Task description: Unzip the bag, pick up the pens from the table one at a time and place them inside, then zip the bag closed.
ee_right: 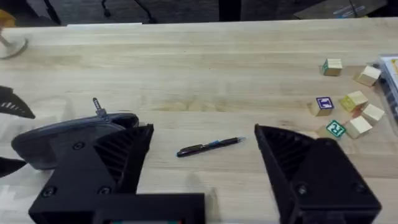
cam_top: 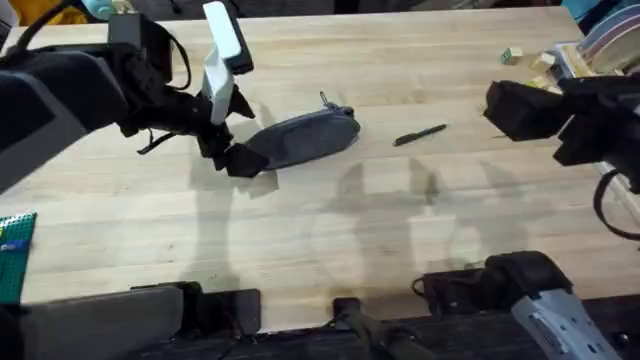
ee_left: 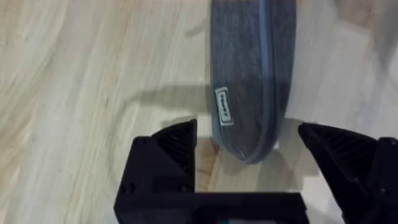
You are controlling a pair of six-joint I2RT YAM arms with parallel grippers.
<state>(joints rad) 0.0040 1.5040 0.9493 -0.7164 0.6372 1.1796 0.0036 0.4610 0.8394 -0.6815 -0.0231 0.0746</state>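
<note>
At the left of the desk (cam_top: 330, 250), the left gripper (ee_left: 249, 152) is spread wide around the rounded end of the bag (cam_top: 305, 137), one finger on either side, not yet clamped. The grey bag lies left of centre, zipper shut, its pull tab (cam_top: 326, 100) sticking up at the far end. My reading: the unzip step is just starting (bracing first), so next the jaws should close on that end. One pen (cam_top: 420, 134) lies just right of the bag. Farther right, the right gripper (ee_right: 202, 162) hovers released, empty. One bag, one pen.
</note>
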